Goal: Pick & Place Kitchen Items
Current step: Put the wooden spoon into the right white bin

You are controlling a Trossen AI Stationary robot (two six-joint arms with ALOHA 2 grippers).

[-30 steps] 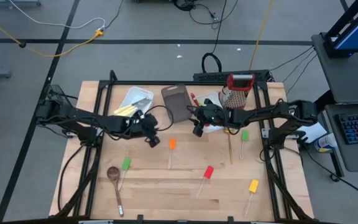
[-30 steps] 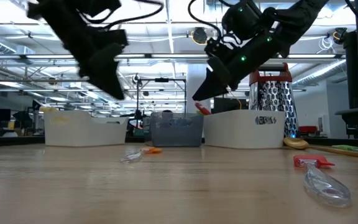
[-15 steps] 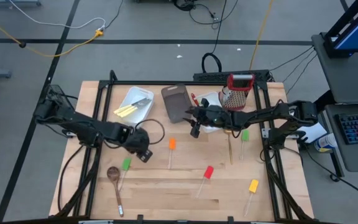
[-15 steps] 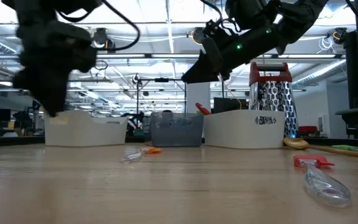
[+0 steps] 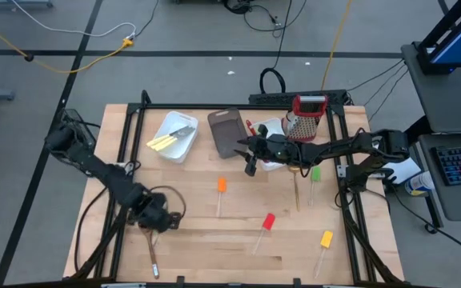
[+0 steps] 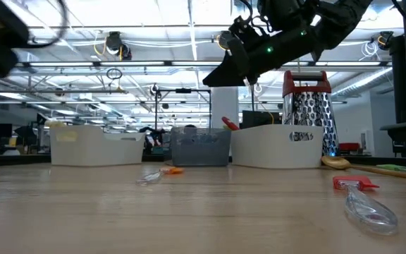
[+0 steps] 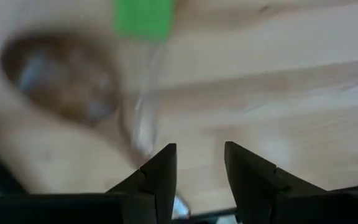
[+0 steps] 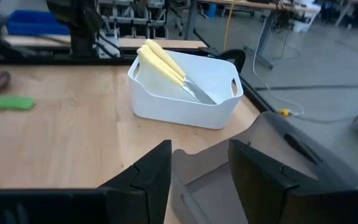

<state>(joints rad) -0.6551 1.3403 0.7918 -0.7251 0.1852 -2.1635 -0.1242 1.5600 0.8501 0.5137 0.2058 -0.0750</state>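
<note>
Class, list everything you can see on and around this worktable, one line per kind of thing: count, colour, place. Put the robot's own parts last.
White rectangular tub: one, back left, holding cream-handled knives.
Brown rectangular tub: one, back centre.
Second white tub: one, back right, largely under the right arm.
Red-topped metal box grater: one, back right.
Small-headed spatulas: orange, red, yellow, green; another green one beside the front left spoon.
Wooden spoons: two, one front left, one right of centre.
Wooden table: one.
Left gripper: open, above the front left spoon.
Right gripper: open, beside the brown tub.
</note>
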